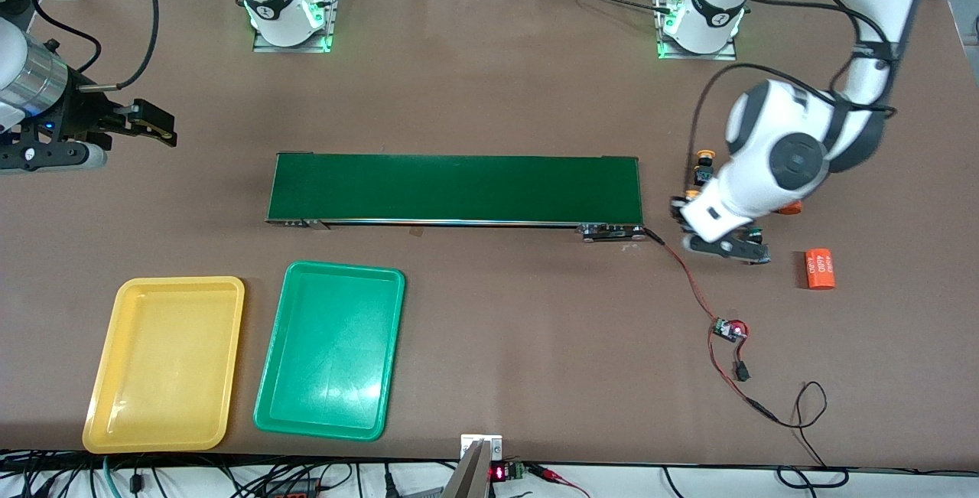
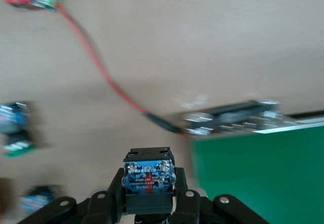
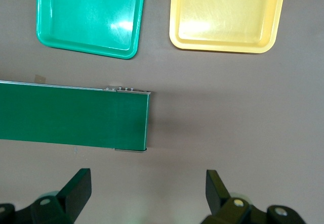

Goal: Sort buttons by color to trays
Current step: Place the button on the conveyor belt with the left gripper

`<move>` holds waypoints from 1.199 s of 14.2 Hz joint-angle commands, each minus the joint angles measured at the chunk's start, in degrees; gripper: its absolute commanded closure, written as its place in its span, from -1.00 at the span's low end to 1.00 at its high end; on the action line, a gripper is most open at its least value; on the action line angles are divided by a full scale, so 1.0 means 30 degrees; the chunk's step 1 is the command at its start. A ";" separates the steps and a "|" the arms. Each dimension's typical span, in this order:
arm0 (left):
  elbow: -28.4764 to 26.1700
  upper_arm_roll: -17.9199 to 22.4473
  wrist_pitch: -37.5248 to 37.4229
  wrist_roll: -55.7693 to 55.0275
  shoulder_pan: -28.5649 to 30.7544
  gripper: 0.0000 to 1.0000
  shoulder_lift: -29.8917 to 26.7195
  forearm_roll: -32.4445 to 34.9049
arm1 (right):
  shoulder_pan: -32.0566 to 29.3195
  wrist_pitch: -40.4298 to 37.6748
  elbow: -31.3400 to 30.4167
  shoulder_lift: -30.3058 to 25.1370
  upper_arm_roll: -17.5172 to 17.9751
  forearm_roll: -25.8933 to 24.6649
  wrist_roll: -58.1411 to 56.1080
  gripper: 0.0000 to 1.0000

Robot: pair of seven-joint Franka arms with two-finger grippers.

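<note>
My left gripper (image 1: 730,247) is shut on a button (image 2: 149,177), well above the table just off the conveyor's end at the left arm's end. The button's black-blue body sits between the fingers and its cap is hidden. One yellow-capped button stands beside the left hand, partly hidden by it. More buttons show blurred in the left wrist view (image 2: 16,130). The yellow tray (image 1: 164,364) and the green tray (image 1: 329,349) lie empty side by side, nearer the front camera than the belt, and also show in the right wrist view (image 3: 225,16) (image 3: 88,16). My right gripper (image 1: 153,125) is open and empty and waits at the right arm's end.
The long dark-green conveyor belt (image 1: 455,188) runs across the middle of the table. An orange cylinder with white print (image 1: 819,269) lies near the left hand. A small circuit board (image 1: 729,328) with red and black wires trails from the belt's end toward the front edge.
</note>
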 commanded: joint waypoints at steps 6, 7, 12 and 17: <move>-0.1317 -0.2221 0.2933 -0.4298 -0.1379 0.52 0.1614 0.0420 | -0.0176 -0.0168 0.0007 -0.0031 -0.0079 -0.0245 -0.0995 -1.00; -0.1670 -0.2192 0.3784 -0.4563 -0.1670 0.51 0.1791 0.0420 | -0.0176 -0.0168 0.0036 -0.0031 -0.0079 -0.0391 -0.0995 -1.00; -0.1558 -0.2191 0.3736 -0.5445 -0.1880 -1.00 0.1358 0.0420 | -0.0205 -0.0168 0.0007 -0.0002 -0.0079 -0.0422 -0.0995 -1.00; 0.1949 -0.2074 -0.2055 -0.4456 0.0136 -1.00 0.0152 0.0450 | -0.0205 -0.0168 0.0007 -0.0002 -0.0108 -0.0422 -0.0995 -1.00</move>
